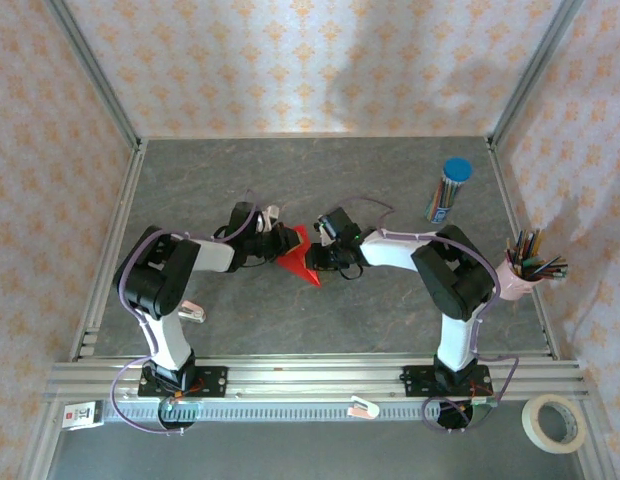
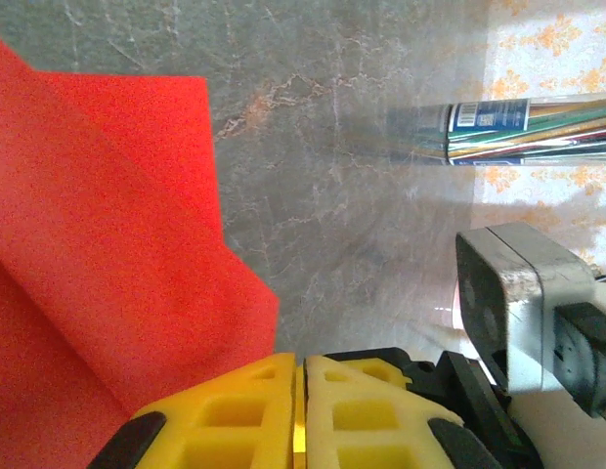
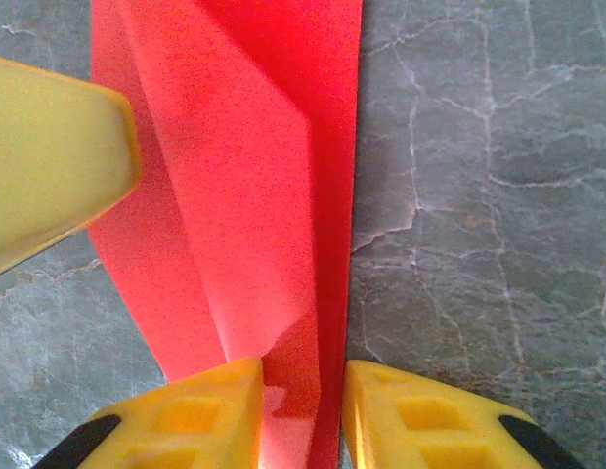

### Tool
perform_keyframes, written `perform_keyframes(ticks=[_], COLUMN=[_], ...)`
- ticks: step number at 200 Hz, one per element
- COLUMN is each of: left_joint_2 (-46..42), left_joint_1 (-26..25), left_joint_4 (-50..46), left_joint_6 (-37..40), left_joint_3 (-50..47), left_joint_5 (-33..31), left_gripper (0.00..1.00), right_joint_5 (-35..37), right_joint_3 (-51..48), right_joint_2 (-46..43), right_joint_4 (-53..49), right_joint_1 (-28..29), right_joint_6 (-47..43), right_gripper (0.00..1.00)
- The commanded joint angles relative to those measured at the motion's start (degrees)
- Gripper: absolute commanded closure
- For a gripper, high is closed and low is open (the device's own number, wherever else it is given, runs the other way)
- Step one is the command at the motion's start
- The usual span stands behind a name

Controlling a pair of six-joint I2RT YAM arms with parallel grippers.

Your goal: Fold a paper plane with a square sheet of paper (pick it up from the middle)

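Note:
The red paper (image 1: 301,256) lies mid-table, folded into a narrow pointed shape with its tip toward the near edge. My right gripper (image 1: 323,257) comes at it from the right. In the right wrist view its yellow fingers (image 3: 191,420) stand on either side of the paper's (image 3: 254,176) raised layers, not yet closed on them. My left gripper (image 1: 281,241) is at the paper's left edge. Its yellow fingers (image 2: 235,415) are pressed together with nothing between them, and the red paper (image 2: 108,244) spreads to their left. One left fingertip (image 3: 49,166) touches the paper's edge in the right wrist view.
A blue-capped tube of coloured pencils (image 1: 448,190) stands at the back right and also lies across the left wrist view as the tube (image 2: 538,132). A pink cup of pencils (image 1: 525,270) is at the right wall. A tape roll (image 1: 555,422) sits outside the front rail.

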Motion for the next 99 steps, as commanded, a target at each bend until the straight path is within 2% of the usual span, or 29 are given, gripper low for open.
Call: perform_keyframes(ticks=[1, 99], left_joint_2=[-0.72, 3.72], left_joint_1=[-0.7, -2.31], left_joint_4=[-2.0, -7.19], left_joint_6=[1.81, 3.27], left_joint_3=[1.47, 4.88], left_joint_5=[-1.0, -3.15], left_gripper=[0.89, 0.9], right_joint_5=[3.18, 3.73], right_joint_3=[-0.55, -0.64], right_joint_2=[5.15, 5.74], right_joint_4=[-3.02, -3.36], right_joint_1=[1.75, 1.82], right_joint_6=[-0.88, -0.77], right_gripper=[0.71, 0.71])
